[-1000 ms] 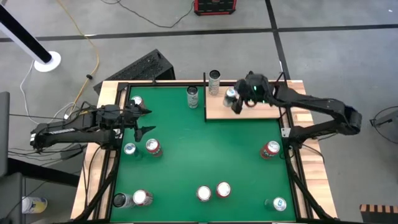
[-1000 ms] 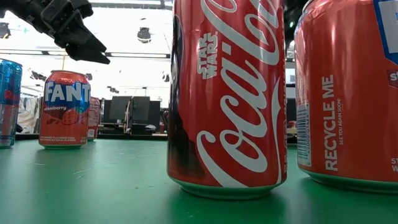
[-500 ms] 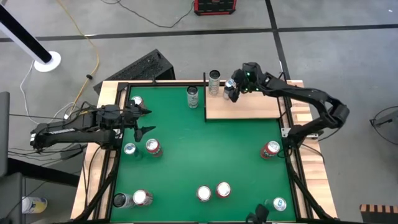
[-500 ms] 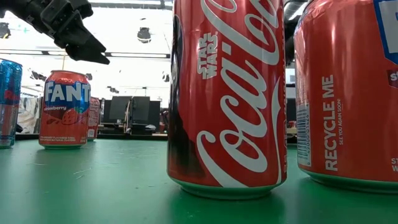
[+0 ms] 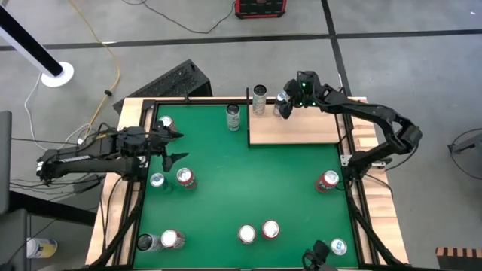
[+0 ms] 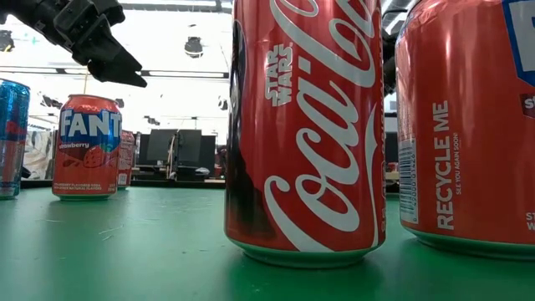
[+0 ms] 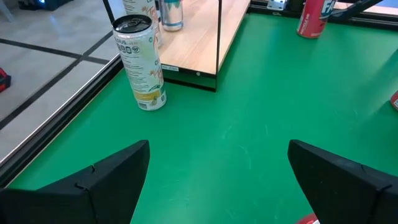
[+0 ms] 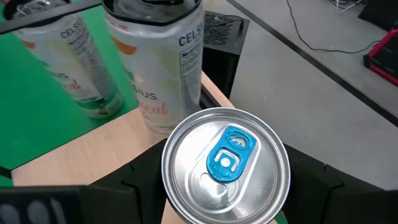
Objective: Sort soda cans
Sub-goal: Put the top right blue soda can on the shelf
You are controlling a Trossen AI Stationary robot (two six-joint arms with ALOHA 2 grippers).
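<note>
Blue-tab can (image 8: 225,165), plain silver top, sits pinched between my right claw (image 5: 284,107) fingers over the wooden platform (image 5: 301,132). Tall white can (image 8: 158,59) stands right ahead: set down crooked and I'd likely clip it over. Left claw (image 7: 214,177) spread, idle above the green mat (image 5: 248,181)

A red Coca-Cola can (image 6: 305,125) stands upright close up on the green table (image 6: 125,242), another red can (image 6: 468,125) just beside it; a strawberry Fanta can (image 6: 86,147) stands farther back, dark gripper fingers (image 6: 109,54) above it
</note>
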